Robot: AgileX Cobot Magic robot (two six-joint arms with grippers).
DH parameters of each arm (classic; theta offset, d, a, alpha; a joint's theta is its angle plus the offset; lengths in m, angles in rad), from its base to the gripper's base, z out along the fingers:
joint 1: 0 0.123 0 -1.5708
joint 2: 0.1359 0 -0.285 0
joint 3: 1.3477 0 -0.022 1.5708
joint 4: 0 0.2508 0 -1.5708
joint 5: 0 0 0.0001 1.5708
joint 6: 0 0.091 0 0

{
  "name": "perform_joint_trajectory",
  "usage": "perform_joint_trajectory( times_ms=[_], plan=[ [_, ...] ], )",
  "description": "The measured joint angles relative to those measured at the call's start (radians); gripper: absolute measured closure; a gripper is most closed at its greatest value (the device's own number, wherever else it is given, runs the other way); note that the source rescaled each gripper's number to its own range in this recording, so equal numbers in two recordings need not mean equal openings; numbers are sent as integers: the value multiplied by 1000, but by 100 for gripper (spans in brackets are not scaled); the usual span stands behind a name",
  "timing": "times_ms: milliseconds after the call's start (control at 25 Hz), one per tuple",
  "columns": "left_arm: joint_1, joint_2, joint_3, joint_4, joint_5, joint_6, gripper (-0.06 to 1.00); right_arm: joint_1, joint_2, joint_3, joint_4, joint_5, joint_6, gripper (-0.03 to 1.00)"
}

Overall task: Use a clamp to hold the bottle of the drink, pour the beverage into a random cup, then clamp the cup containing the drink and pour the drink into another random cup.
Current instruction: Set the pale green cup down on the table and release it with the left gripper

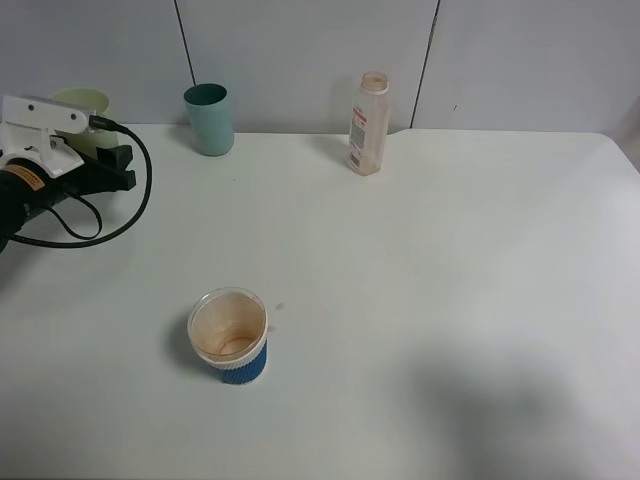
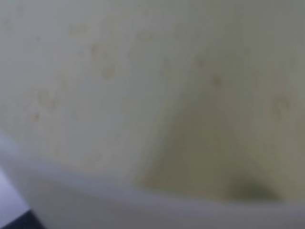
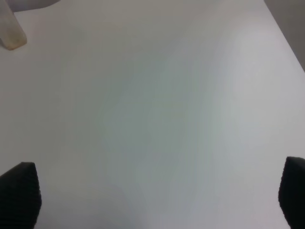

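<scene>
1. Left claw (image 1: 122,168) sits at the bench's (image 1: 420,260) far left corner, shut on the pale yellow-green cup (image 1: 84,103); only the cup's rim shows above the wrist cam housing in the high view.
2. Left wrist view is filled w/ that cup's inner wall (image 2: 143,95), blurred, pale w/ faint brownish specks; a darker wedge runs down toward the rim. Can't tell if liquid is inside.
3. Teal cup (image 1: 209,119) stands upright at the bench's far edge, left of centre, near the left claw but apart from it.
4. Bottle (image 1: 368,124) stands upright at the far edge, about mid-bench, no cap, label facing left-front. Looks almost empty; slight brown tint low down. Its base also shows in a corner of the right wrist view (image 3: 10,33).
5. Short cup w/ blue sleeve (image 1: 230,336) stands toward the near edge, left of centre, well apart from the rest; inside is brown-stained.
6. Right claw (image 3: 157,195) is wide, holding nothing; only the two dark fingertips (image 3: 21,193) show in its wrist view, over bare bench. Not seen in the high view.
</scene>
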Motion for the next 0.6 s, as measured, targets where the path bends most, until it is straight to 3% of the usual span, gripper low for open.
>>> perform_joint_trajectory(
  times_ms=[320,600],
  plan=[
    [0,33,69,-3,-121,0,92,0,0,0,0,0,0,-3],
    [0,147,69,-3,-134,0,92,0,0,0,0,0,0,-3]
  ],
)
